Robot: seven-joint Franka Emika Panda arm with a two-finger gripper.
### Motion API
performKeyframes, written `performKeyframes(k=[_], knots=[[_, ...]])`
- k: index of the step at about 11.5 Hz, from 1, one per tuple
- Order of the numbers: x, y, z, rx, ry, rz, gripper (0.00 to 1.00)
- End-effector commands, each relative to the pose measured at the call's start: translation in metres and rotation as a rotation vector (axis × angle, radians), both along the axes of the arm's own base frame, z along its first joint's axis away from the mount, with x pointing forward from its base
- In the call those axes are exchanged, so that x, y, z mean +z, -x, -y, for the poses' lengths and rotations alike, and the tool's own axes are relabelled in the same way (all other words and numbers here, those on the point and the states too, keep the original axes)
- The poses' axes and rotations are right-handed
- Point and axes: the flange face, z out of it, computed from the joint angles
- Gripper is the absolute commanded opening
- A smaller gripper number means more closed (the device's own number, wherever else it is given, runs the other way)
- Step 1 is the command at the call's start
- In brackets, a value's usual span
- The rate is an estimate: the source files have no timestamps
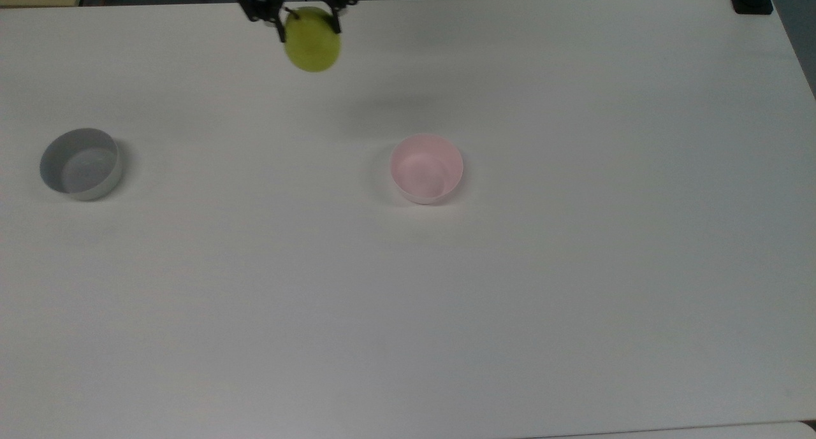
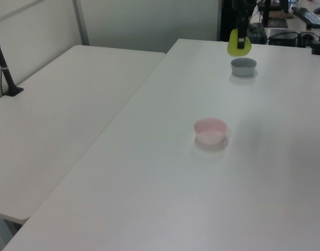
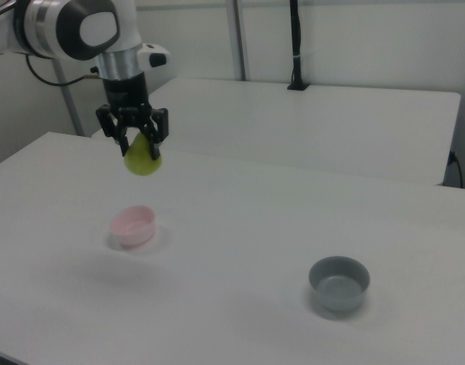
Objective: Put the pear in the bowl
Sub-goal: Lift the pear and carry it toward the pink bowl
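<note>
Right view had the white bench [image 3: 293, 220] widest, then the pink bowl [image 3: 133, 226] resting on it, and smallest the pear [image 3: 143, 159], hanging stem-up in the clenched jaws of the gripper [image 3: 135, 137], high above the bowl and probably a little beyond it. No writing was legible.

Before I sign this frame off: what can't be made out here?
- Top view: the hand is cut off by the top edge, so nothing above its fingers is seen.
- Left view: the pear is too small to see its stem.
- Right view: the bowl has its floor hidden by its near wall.
- Left view: the grey bowl is too far off to show its inside clearly.
</note>
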Motion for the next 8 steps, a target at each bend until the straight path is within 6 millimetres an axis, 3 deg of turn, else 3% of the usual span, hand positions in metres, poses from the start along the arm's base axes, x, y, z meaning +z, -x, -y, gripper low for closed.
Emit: performKeyframes(k=[1,5,8], knots=[[-0.030,0.013,-0.048,-0.010,-0.008,0.007,0.01],[-0.085,0.002,-0.101,-0.020,-0.018,0.096,0.01],[-0.130,-0.013,-0.120,-0.001,-0.012,0.091,0.01]])
